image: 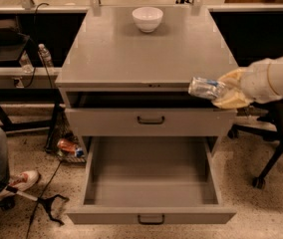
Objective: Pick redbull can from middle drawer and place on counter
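The tool [227, 92] clasps the redbull can [205, 87], its long axis level and pointing left, over the front-right corner of the surface [146, 59].

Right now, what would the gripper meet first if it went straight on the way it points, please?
Likely the counter's front edge: the gripper, shut on the redbull can, points down at a slant toward it; the white bowl sits far back. Height unclear.

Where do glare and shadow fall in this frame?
Camera view: glare glints on the redbull can, held in the gripper at the front right edge of the counter; deep shadow fills the gap beneath it; the open middle drawer is evenly lit.
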